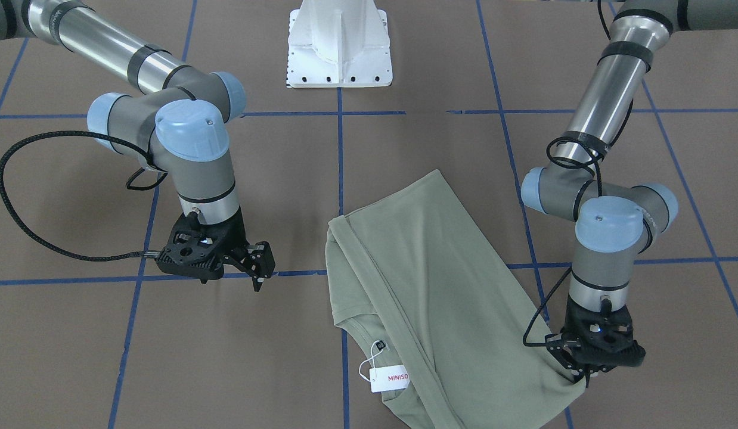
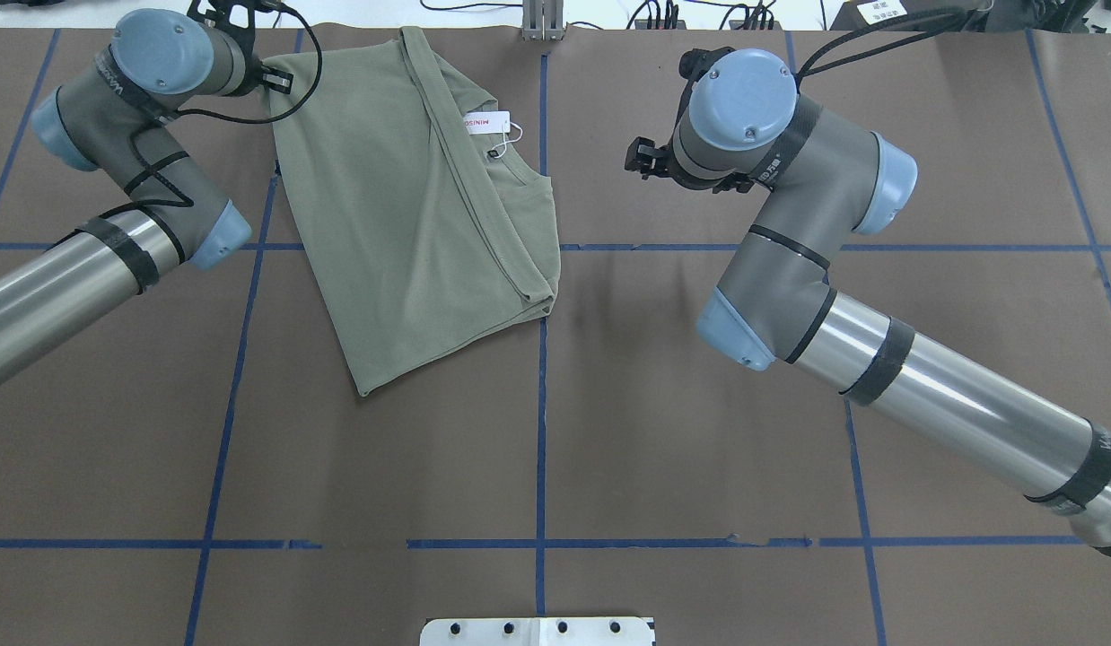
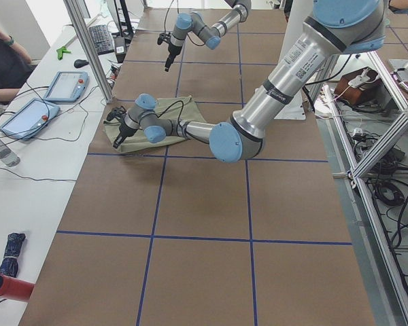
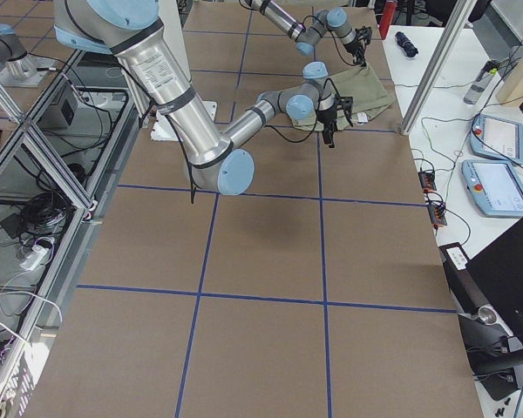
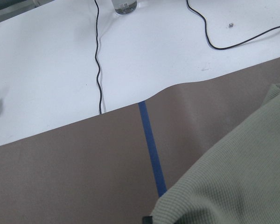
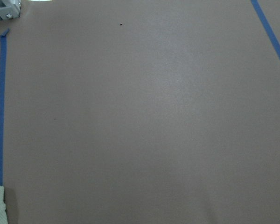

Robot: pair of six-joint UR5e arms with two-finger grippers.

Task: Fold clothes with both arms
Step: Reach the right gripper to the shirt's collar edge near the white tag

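The sage-green shirt point(image 1: 440, 286) lies partly folded and diagonal on the brown table, with one side turned in over the body. Its white hang tag point(image 1: 388, 375) shows at the neck. My left gripper point(image 1: 580, 374) is down at the shirt's outer corner and shut on that edge, which is drawn up to it. In the left wrist view the knit fabric point(image 5: 242, 177) fills the lower right. My right gripper point(image 1: 259, 279) hangs open above bare table, clear of the shirt's other side. The overhead view shows the shirt point(image 2: 403, 215) near the far edge, the right gripper point(image 2: 639, 161) apart from it.
The white pedestal base point(image 1: 339, 53) stands at the robot's side of the table. Blue tape lines point(image 2: 540, 404) grid the brown surface. A white side bench point(image 3: 54, 95) with tablets and cables runs past the far edge, where a person point(image 3: 0, 54) sits.
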